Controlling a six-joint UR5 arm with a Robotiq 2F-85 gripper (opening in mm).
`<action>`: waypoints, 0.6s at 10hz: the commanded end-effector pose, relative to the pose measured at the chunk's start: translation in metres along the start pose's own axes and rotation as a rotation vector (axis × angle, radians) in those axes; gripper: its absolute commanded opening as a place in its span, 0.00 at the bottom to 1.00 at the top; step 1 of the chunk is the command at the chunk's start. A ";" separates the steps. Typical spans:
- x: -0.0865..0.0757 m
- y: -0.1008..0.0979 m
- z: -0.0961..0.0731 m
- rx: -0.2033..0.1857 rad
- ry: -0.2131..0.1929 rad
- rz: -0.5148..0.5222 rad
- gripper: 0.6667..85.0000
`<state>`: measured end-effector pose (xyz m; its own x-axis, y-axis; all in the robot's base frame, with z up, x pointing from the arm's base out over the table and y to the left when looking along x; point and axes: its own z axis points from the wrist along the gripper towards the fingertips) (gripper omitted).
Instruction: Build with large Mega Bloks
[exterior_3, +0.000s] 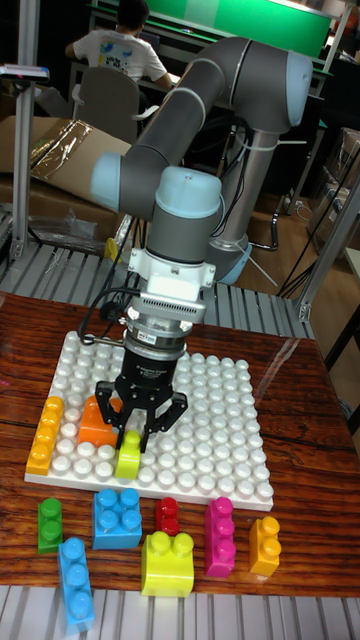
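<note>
mega bloks lay in two groups on the wooden table (300, 400). on the white studded baseplate (220, 420) sat a long yellow-orange block (45, 435) along the left edge, an orange block (95, 422) just right of it, and a lime-green block (129, 455) near the front edge. the gripper (133, 432) of the ur5 arm (200, 110) pointed straight down over this area, its dark fingers (106, 400) spread partly apart; the lime-green block stood right at the fingertips, between them, but whether the jaws were pressing on it could not be told. the left finger overlapped the orange block in the view.

in front of the baseplate, loose on the table, were a small green block (50, 524), a blue square block (117, 517), a small red block (168, 516), a tall magenta block (220, 538), an orange-yellow block (265, 546), a yellow block (167, 565) and a long light-blue block (75, 582) nearest the front edge. a seated person (120, 45) faced away in the background.
</note>
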<state>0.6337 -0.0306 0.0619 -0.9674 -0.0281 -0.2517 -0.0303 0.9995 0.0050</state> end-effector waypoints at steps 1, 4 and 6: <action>-0.003 0.004 0.004 -0.028 -0.015 -0.001 0.00; -0.005 0.001 0.012 -0.022 -0.022 -0.009 0.00; -0.005 0.002 0.012 -0.023 -0.022 -0.014 0.00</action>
<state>0.6395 -0.0294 0.0524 -0.9627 -0.0456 -0.2666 -0.0510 0.9986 0.0131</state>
